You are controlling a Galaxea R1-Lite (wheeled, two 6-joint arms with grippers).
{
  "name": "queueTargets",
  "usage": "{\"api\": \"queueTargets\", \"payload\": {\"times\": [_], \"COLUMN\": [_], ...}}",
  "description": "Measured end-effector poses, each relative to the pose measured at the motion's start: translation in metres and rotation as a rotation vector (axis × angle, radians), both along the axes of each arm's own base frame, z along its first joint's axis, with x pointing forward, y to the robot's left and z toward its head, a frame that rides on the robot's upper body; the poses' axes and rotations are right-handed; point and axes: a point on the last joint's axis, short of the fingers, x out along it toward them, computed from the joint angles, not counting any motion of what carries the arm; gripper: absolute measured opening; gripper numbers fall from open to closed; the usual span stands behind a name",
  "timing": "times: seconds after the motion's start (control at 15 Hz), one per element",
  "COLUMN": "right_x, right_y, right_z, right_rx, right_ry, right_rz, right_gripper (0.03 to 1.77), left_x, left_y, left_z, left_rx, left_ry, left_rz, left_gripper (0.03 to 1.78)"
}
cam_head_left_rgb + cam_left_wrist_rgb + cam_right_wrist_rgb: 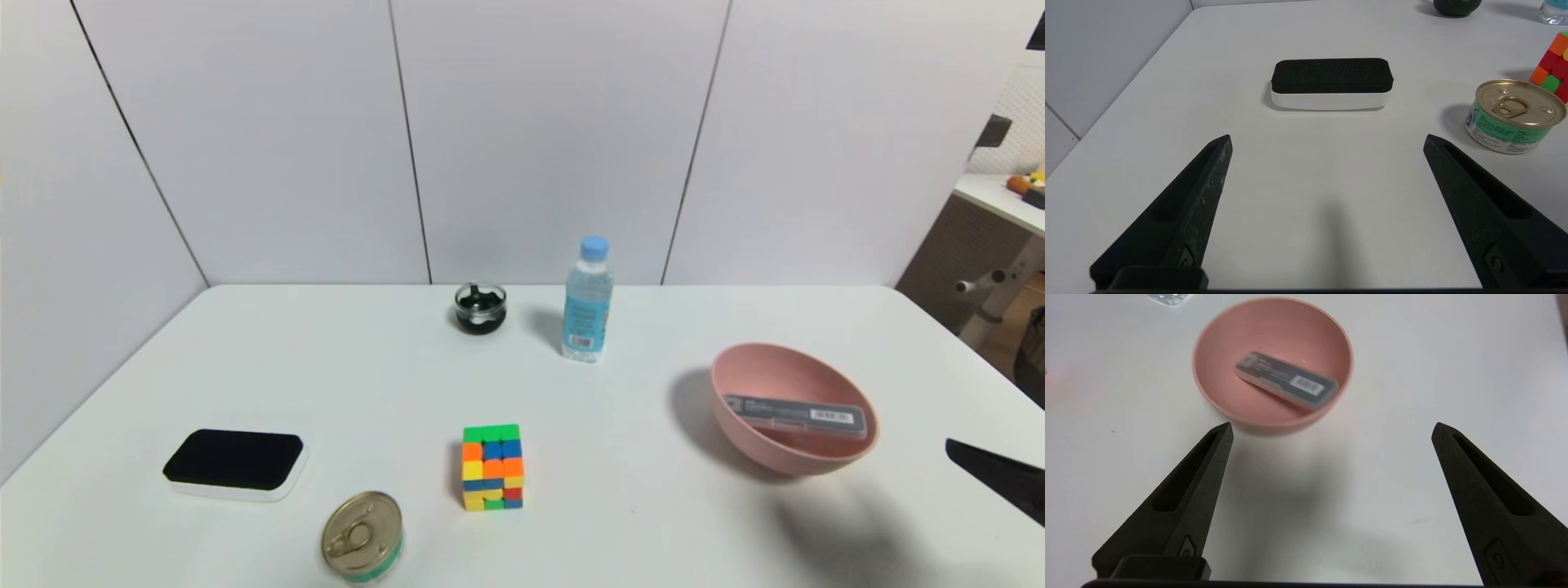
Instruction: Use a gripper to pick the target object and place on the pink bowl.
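Observation:
The dark grey case (796, 415) with its white barcode label lies inside the pink bowl (759, 371) at the right of the table, also seen in the right wrist view as the case (1286, 380) resting across the bowl (1224, 335). My right gripper (1331, 430) hangs open and empty above bare table, on the near side of the bowl; only one finger (992, 474) shows at the right edge of the head view. My left gripper (1327, 141) is open and empty over the table's near left part, out of the head view.
A black-topped white eraser pad (235, 463), a tin can (362, 536) and a colour cube (492, 466) stand near the front. A small glass dish (480, 308) and a water bottle (587, 300) stand at the back. Another table (1000, 192) is at far right.

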Motion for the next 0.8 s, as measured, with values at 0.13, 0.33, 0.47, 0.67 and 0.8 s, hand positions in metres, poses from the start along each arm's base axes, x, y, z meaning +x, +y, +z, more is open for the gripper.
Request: {"api": "queueTargets", "payload": {"times": [0.13,0.33,0.47,0.67,0.8], "right_x": [-0.026,-0.061,-0.076,-0.093,-0.099], "right_y": [-0.001,-0.002,-0.003,-0.004,-0.004], "right_z": [-0.023,-0.058,-0.085,-0.113,-0.121], "right_rx": [0.009,0.025,0.032,0.073,0.119], "right_ry": [-0.083,-0.215,-0.257,-0.278,-0.305], "right_rz": [-0.03,-0.045,-0.057,-0.097,-0.12], "right_gripper": [1.68,1.69,1.69,1.69,1.69], "left_x": [0.0,0.0,0.0,0.0,0.0], "left_y": [0.0,0.0,0.0,0.0,0.0], "left_z": [0.0,0.0,0.0,0.0,0.0], "left_rx": [0.0,0.0,0.0,0.0,0.0], "left_ry": [0.0,0.0,0.0,0.0,0.0], "left_rz": [0.0,0.0,0.0,0.0,0.0], "left_gripper": [1.69,1.69,1.69,1.69,1.69]}}
